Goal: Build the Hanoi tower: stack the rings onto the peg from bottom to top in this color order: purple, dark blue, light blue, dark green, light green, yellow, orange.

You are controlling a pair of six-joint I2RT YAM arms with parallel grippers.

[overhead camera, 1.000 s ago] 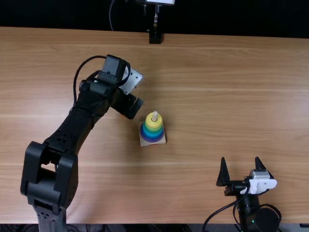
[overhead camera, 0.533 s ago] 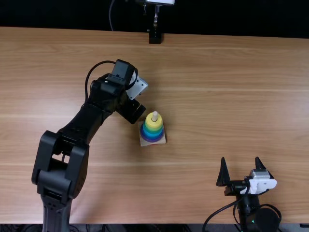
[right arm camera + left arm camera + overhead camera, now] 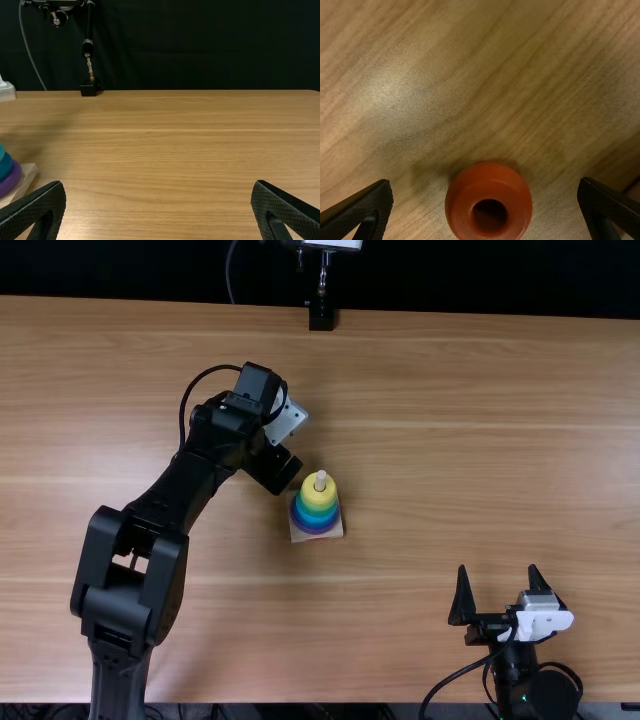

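Most of the tower is built. On the tabletop (image 3: pixel 450 440), about halfway between the near edge and the far edge, the wooden base (image 3: pixel 299 536) holds a stack of rings. The purple ring (image 3: pixel 316 530) is at the bottom and the yellow ring (image 3: pixel 317 497) is on top, with blue and green ones between. The greens are hard to tell apart from here, but it looks like six rings are on. The tip of the peg (image 3: pixel 320 481) pokes out, so there is room for one more.

The orange ring (image 3: pixel 489 181) is the only one left to do. It lies flat on the tabletop, a bit nearer the far edge than the base. The left tool (image 3: pixel 486 186) is wide apart over it, one finger to each side, with nothing pinched. The right tool (image 3: pixel 498 568) is apart too, empty, close to the near edge.
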